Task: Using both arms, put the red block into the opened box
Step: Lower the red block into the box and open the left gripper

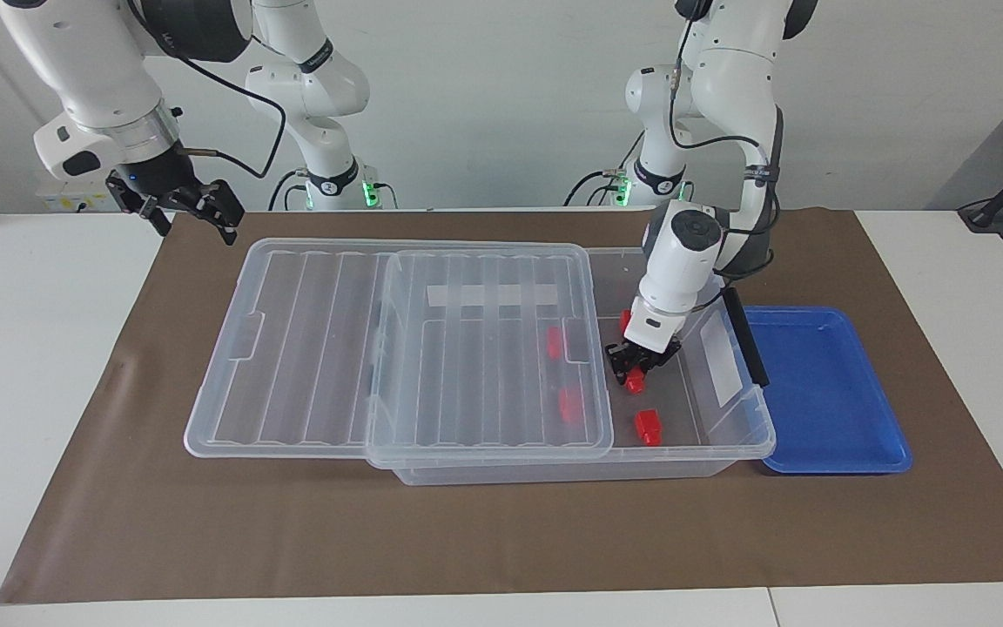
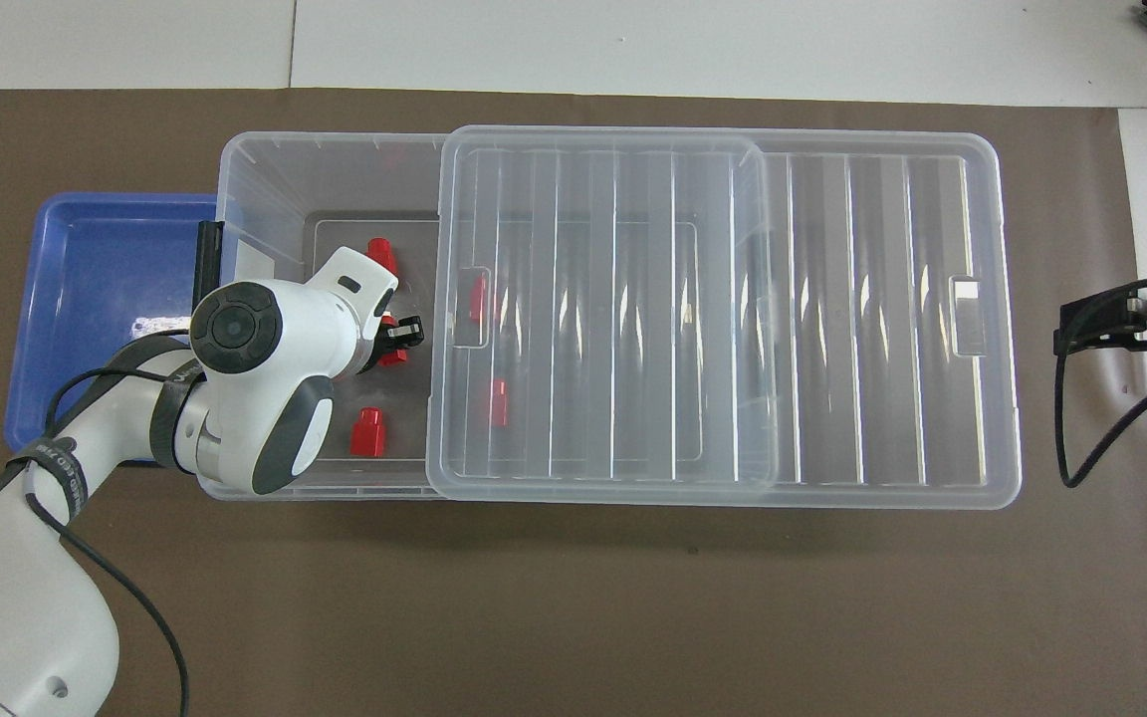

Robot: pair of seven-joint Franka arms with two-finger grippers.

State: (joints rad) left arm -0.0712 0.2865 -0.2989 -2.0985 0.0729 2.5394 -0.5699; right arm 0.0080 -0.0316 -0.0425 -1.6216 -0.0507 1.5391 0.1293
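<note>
left arm down in the box with a red block

my left gripper [image 1: 636,370] is low inside the box [image 1: 732,453], in the uncovered part at the left arm's end. the red block [image 1: 636,380] sits right at its fingertips, and i cannot tell whether the jaws are clamped on it or slack. two more red blocks lie on the box floor nearby, and two others show through the lid [image 1: 397,348], which is slid toward the right arm's end, past the box edge. the blue tray [image 1: 824,392] beside the box looks empty. my right gripper [image 1: 192,209] waits open over the mat's side edge.

risks i see: a block clinging to a finger and riding up as i lift, the wrist clipping the lid's edge, or the overhanging lid tipping.
</note>
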